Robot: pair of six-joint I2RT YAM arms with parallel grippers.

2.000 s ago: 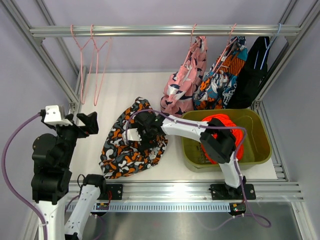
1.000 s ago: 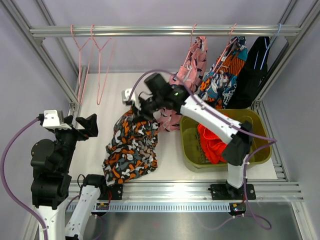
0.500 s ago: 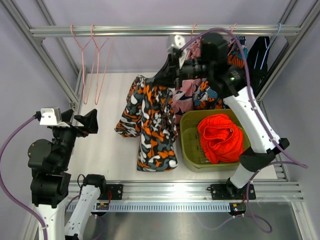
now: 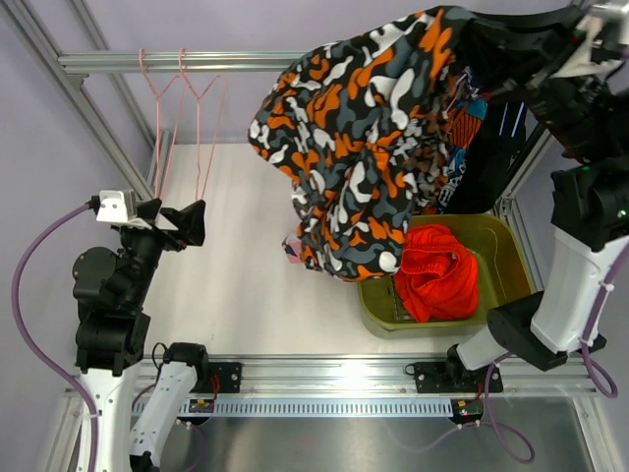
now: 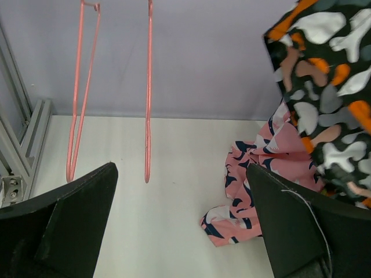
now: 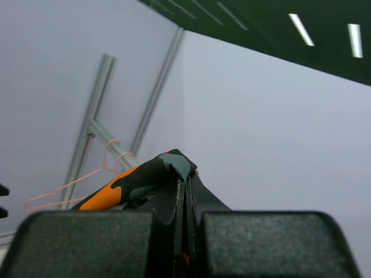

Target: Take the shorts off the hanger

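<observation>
The right fingers [image 6: 168, 211] are pinched shut on a fold of the camouflage shorts [image 4: 364, 138], which hang free of any hanger, high above the green bin [image 4: 513, 280]. The left fingers [image 5: 64, 226] gape empty, well left of the bin. The likely next move is to swing over the bin, lower and release beside the orange shorts [image 4: 437, 270]. Half a second ago the cloth hung lower, left of the bin.

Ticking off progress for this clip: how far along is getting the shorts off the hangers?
Done: the plain orange shorts lie in the green bin, and two pink hangers hang bare. In hand: the right hand is shut on the camouflage shorts, held high; the left hand is open. Left: the pink print pair, teal print pair and black pair hang at the back, partly hidden.
</observation>
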